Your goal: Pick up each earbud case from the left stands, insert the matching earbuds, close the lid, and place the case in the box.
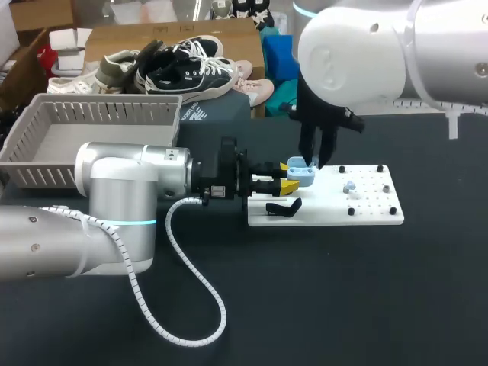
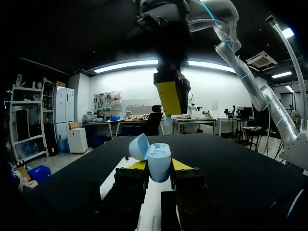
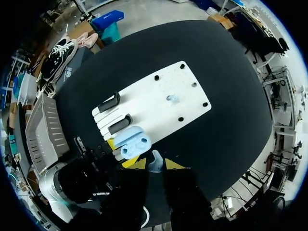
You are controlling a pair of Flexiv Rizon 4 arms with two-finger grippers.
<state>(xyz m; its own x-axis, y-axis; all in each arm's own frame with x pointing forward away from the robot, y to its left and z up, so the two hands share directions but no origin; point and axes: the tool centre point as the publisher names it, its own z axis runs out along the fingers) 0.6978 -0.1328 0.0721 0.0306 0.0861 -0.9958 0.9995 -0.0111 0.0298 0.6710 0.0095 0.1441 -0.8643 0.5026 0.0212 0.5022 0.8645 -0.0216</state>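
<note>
An open light-blue earbud case (image 1: 302,175) (image 2: 158,161) is held over the left end of the white board (image 1: 366,212), its lid (image 2: 138,146) tipped back. My left gripper (image 1: 288,184) (image 2: 159,166) is shut on the case from both sides. My right gripper (image 1: 313,162) (image 3: 155,164) hangs just above the case (image 3: 131,143), shut on a small light-blue earbud (image 3: 155,161). Seen from the left wrist, one yellow fingertip (image 2: 171,96) of the right gripper hovers over the case. A second earbud (image 1: 349,185) (image 3: 172,98) sits on a peg of the board.
Two black stands (image 3: 109,102) (image 3: 120,123) stand at the board's left end, one showing in the head view (image 1: 283,207). A grey slatted basket (image 1: 46,164) (image 3: 45,130) sits at the far left of the table. Black pegs dot the board's right half.
</note>
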